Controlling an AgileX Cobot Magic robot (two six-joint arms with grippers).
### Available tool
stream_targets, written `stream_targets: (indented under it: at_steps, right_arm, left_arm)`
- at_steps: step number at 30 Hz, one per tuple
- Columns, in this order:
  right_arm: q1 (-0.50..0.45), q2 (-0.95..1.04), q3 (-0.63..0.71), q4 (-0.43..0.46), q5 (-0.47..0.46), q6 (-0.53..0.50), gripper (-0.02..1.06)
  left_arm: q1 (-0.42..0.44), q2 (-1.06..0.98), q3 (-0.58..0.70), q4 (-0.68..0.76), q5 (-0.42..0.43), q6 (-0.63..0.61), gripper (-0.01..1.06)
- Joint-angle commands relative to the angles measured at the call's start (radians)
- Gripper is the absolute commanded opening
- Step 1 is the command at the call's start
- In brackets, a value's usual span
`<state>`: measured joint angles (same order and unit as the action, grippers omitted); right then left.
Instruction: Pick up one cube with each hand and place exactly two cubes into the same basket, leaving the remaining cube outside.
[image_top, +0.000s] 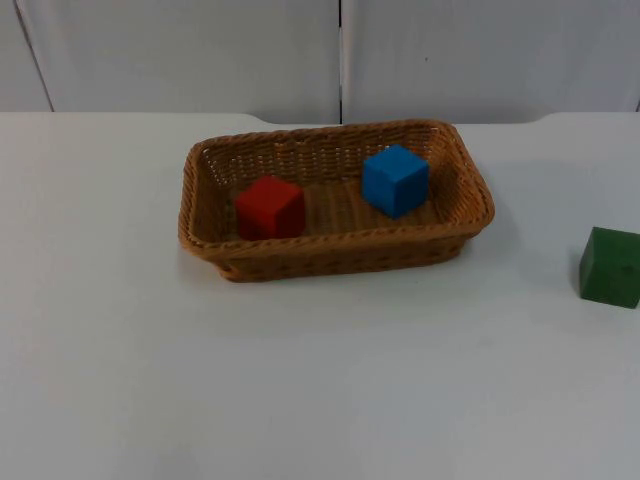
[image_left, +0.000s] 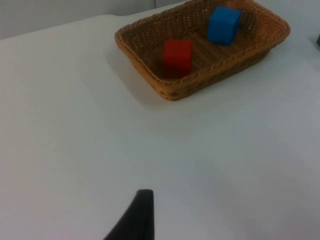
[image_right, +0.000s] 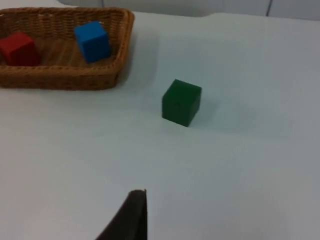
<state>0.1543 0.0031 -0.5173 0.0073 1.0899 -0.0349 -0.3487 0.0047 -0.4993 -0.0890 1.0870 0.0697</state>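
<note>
Red cube (image_top: 270, 207) and blue cube (image_top: 395, 180) in basket (image_top: 330, 258) — green cube (image_top: 610, 266) outside, well apart from right gripper's fingertip (image_right: 132, 215).

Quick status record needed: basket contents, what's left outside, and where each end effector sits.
basket: wicker, on the white table
in basket: red cube, blue cube, apart
outside: green cube, on table to the basket's right
left end effector: above bare table, back from basket
right end effector: above table, short of green cube
holding: nothing seen
</note>
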Motion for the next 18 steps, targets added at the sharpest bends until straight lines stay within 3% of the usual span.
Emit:
stream_targets:
  at_steps: [1,9,18]
  right_arm:
    - [-0.028,-0.003,0.001,0.001,-0.013,-0.002,1.05]
    - [-0.103,-0.003,0.001,0.001,-0.013,-0.002,1.05]
    - [-0.113,-0.003,0.001,0.001,-0.013,-0.002,1.05]
  left_arm:
    - [0.000,-0.005,0.006,0.001,-0.013,-0.008,1.05]
    - [0.000,-0.005,0.006,0.001,-0.013,-0.008,1.05]
    - [0.000,-0.005,0.006,0.001,-0.013,-0.008,1.05]
